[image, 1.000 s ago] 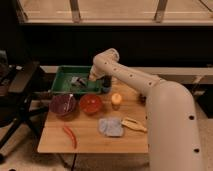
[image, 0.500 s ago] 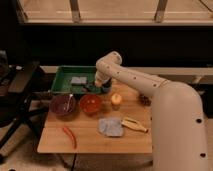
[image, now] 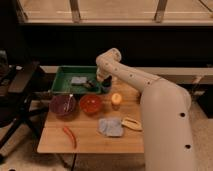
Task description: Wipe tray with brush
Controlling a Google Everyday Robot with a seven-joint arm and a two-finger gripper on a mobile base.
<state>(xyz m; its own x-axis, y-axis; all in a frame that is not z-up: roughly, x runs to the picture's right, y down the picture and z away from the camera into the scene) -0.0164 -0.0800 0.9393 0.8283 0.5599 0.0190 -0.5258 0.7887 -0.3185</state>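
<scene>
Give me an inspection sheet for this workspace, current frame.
Surface: wooden table, several items on it.
Job's things: green tray at the back left; dark brush lying inside it, toward the right.
Clutter: grey-blue block in the tray; dark bowl, red bowl, orange item, grey cloth, tan wooden tool, red pepper.
Grippers: gripper at the tray's right end, beside the brush.
Cables: nothing seen.
Surroundings: black chair on the left; dark wall behind.
</scene>
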